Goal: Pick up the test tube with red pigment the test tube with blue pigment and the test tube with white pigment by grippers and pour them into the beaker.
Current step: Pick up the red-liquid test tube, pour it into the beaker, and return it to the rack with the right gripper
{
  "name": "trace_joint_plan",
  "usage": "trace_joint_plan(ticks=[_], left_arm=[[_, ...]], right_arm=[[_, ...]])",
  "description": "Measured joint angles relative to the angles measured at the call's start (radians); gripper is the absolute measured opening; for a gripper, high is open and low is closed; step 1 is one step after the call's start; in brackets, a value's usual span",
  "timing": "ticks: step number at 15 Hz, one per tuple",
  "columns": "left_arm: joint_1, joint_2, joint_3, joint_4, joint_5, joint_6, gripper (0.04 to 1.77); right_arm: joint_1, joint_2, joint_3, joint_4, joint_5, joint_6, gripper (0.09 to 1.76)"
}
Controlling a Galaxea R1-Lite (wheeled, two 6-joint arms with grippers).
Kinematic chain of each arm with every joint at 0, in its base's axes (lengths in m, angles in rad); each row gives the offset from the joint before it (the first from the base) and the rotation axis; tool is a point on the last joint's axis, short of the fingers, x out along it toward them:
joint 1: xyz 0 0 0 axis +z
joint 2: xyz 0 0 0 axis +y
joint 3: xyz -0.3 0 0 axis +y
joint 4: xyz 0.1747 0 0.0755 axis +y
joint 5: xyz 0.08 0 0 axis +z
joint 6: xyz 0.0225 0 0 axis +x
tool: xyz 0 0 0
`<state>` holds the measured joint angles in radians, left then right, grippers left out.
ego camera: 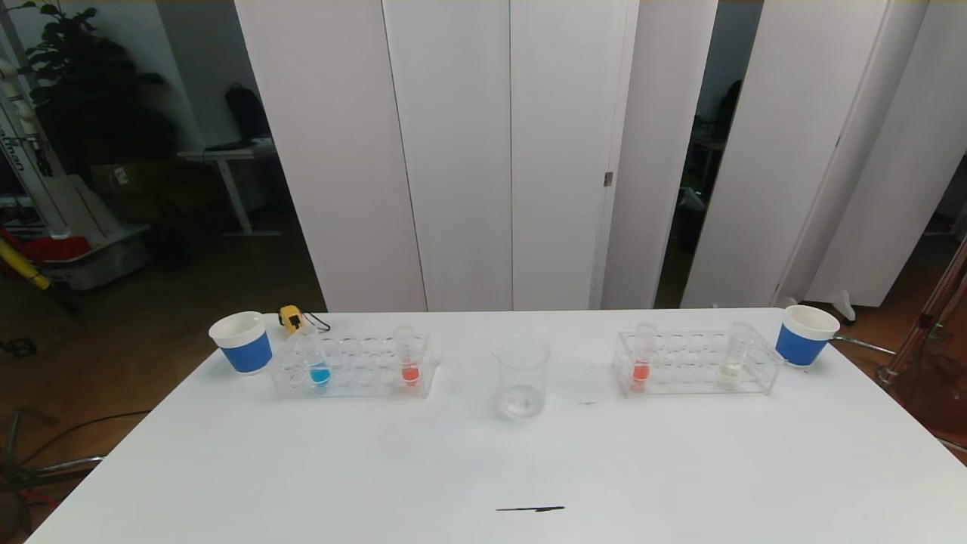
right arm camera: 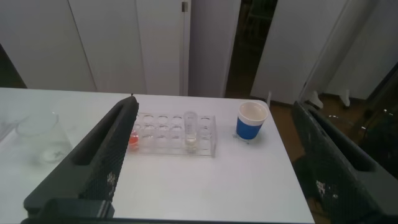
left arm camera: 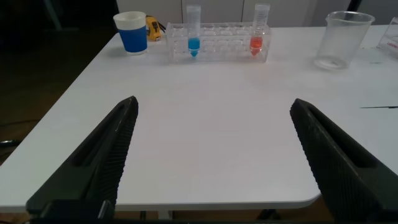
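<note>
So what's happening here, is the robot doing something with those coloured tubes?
Nothing is being handled yet. The left gripper and right gripper both hang open above the near part of the table, holding nothing. The test tube with blue pigment stands in the left rack, the test tube with white pigment in the right rack, and each rack also holds a red one. The beaker waits between them.

Overhead head view; low wrist views, shared beaker point(ego camera: 521, 378).
</note>
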<state>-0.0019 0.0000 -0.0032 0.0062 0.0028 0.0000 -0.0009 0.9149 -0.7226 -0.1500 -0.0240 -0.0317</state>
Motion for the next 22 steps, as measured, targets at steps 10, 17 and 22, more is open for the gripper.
trace_joint_plan(ticks=[10,17,22], left_arm=[[0.0,0.0,0.0,0.0,0.0,0.0,1.75],[0.0,0.0,0.0,0.0,0.0,0.0,1.75],[0.0,0.0,0.0,0.0,0.0,0.0,1.75]], right_arm=[[0.132,0.404,0.165,-0.431,-0.005,0.035,1.75],[0.213,0.607,0.287,-0.645,-0.01,0.062,1.75],[0.291,0.754,0.297,-0.761,-0.134,0.062,1.75]])
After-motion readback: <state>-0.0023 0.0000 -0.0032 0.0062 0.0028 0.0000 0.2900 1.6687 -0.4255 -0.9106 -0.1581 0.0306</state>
